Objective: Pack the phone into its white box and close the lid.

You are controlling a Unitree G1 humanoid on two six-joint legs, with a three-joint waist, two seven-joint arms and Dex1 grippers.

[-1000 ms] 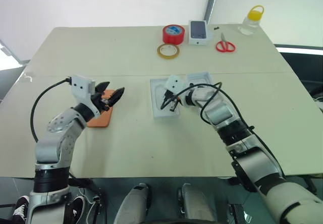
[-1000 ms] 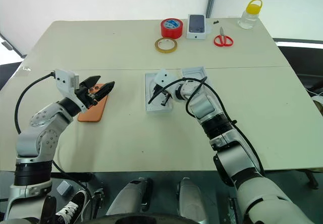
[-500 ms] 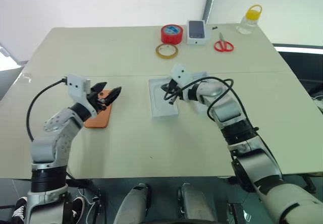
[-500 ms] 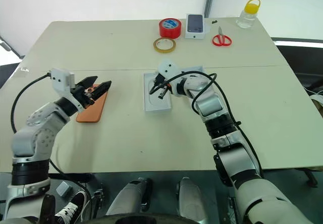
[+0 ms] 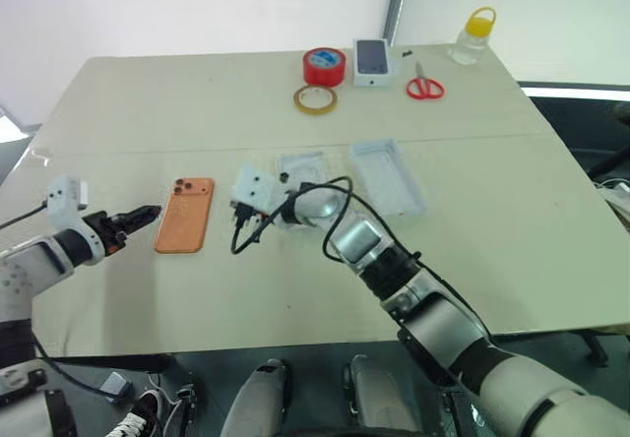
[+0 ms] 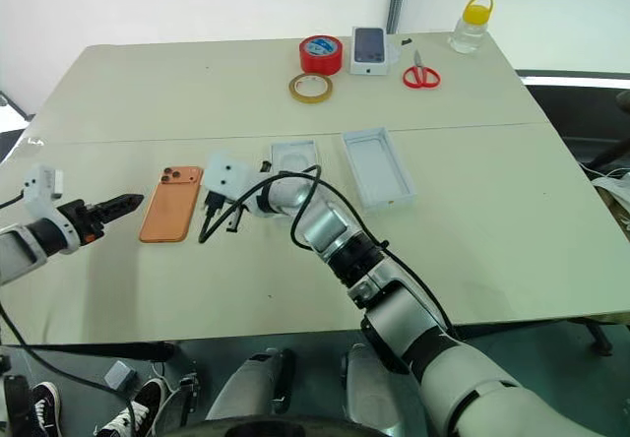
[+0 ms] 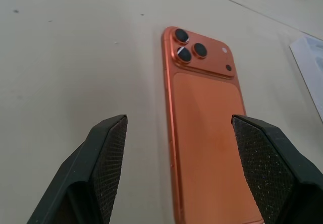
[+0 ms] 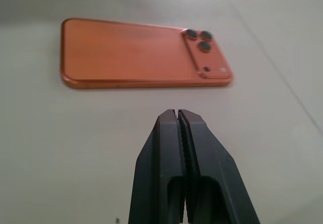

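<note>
The orange phone (image 5: 185, 214) lies flat on the table, back up, with its lenses at the far end. My left gripper (image 5: 146, 215) is open just left of it, and in the left wrist view its fingers (image 7: 108, 148) stand wide apart with the phone (image 7: 207, 128) ahead of them. My right gripper (image 5: 240, 243) is shut and empty, a short gap from the phone's right edge (image 8: 146, 55). The white box (image 5: 387, 174), a shallow tray with a greyish floor, lies open further right. A second white tray (image 5: 300, 166) sits half hidden behind my right wrist; I cannot tell if it is the lid.
Along the far edge stand a red tape roll (image 5: 324, 66), a yellowish tape ring (image 5: 313, 99), a small carton printed with a phone (image 5: 371, 61), red scissors (image 5: 424, 88) and a yellow-capped bottle (image 5: 470, 36). A black cable loops off my right wrist.
The view has shifted. My left gripper has drawn back to the left, off the phone. My right gripper has swung left from above the white tray to beside the phone, still shut.
</note>
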